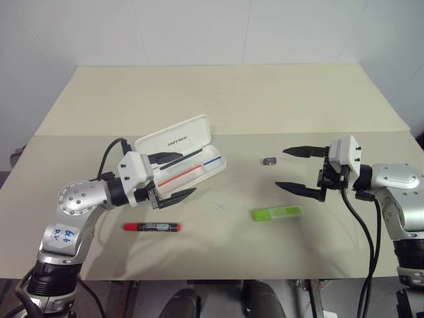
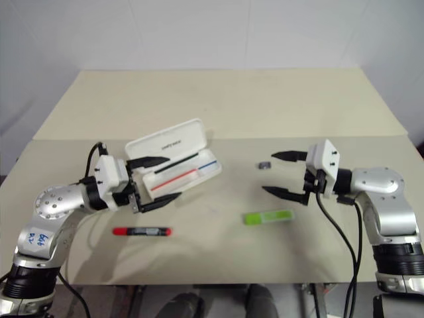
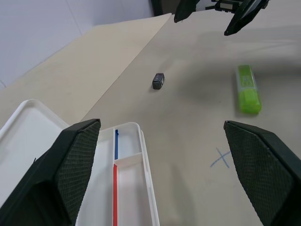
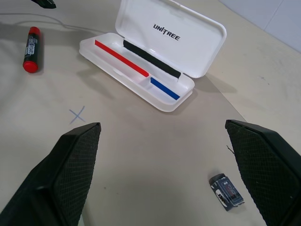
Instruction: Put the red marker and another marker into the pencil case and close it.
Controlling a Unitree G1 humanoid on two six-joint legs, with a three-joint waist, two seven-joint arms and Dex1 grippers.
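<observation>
The pencil case [image 1: 165,141] lies open left of centre, its white lid tilted back and thin red and blue stripes in its tray [image 4: 141,89]. My left gripper [image 1: 189,173] hovers open at the case's near side, nothing between its fingers. The red marker [image 1: 152,227] lies flat on the table in front of that gripper. The lime-green marker [image 1: 277,212] lies right of centre. My right gripper [image 1: 280,167] stands open just behind and to the right of it, pointing toward the case and holding nothing.
A tiny dark grey block [image 1: 269,161] sits between the case and my right gripper. A faint blue cross [image 1: 220,206] marks the table's middle. A second beige table [image 1: 225,93] adjoins at the back. The front edge runs close in front of the red marker.
</observation>
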